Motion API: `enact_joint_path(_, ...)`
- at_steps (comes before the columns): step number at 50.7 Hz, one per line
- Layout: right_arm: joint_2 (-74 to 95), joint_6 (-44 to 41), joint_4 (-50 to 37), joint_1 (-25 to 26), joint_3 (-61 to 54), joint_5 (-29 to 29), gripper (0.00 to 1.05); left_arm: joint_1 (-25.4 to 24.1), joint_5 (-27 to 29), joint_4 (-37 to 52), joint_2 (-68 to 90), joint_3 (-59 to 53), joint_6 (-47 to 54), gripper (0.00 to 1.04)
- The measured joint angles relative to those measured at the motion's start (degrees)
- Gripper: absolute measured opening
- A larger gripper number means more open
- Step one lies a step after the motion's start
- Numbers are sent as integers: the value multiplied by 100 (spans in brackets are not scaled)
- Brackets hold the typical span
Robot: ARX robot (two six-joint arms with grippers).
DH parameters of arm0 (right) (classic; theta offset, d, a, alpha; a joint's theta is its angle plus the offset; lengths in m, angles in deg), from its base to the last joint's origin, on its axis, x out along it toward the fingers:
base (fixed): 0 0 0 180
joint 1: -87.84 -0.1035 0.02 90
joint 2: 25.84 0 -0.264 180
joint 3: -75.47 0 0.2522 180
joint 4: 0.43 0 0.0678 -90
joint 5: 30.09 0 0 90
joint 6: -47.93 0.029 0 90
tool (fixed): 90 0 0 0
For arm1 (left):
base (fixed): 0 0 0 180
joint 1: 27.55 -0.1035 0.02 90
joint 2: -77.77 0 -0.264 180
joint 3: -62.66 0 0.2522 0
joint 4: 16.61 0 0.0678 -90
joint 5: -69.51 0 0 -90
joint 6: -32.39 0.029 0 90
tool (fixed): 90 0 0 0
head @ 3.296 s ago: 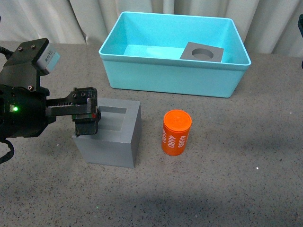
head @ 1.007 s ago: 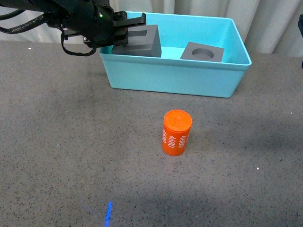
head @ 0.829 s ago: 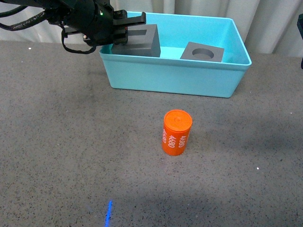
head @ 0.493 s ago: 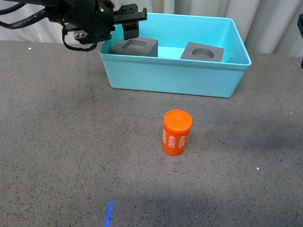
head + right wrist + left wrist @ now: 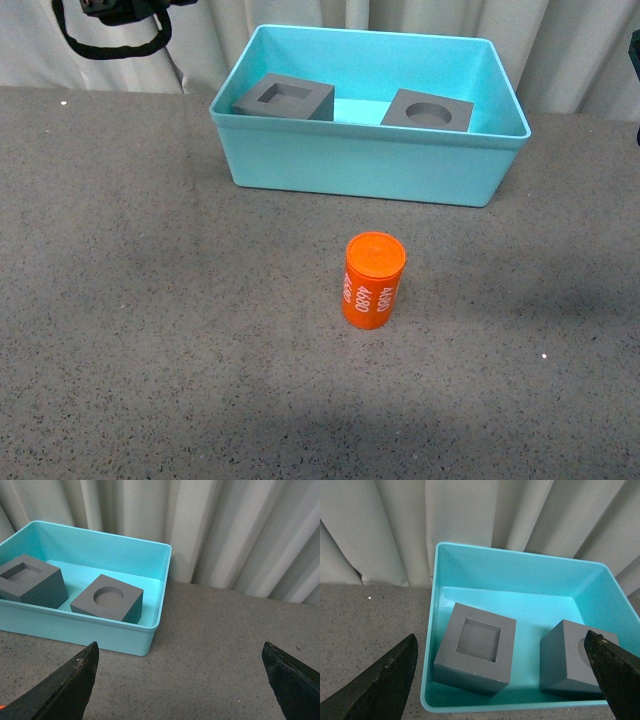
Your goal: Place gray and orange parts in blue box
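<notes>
Since the earlier frame the left arm has pulled back from the box toward the bench's far left corner. The left gripper [image 5: 500, 635] is spread wide and empty. The gray cube with a square recess [image 5: 284, 97] sits flat in the left end of the blue box [image 5: 360, 165]. The gray cube with a round recess [image 5: 427, 110] sits in the right end, apart from it. The box stands at the far edge of the bench [image 5: 150, 300]. The orange cylinder [image 5: 373, 281] stands upright mid-bench, outside the box. The right gripper [image 5: 180, 645] is spread wide, empty.
</notes>
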State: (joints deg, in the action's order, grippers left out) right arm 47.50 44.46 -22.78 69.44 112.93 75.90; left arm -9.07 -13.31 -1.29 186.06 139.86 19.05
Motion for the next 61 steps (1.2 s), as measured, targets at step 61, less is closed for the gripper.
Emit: enact_joint_path(61,0,-2,0,2,0,0,95,2,2024,-1204,-7486,-6124,-903,98)
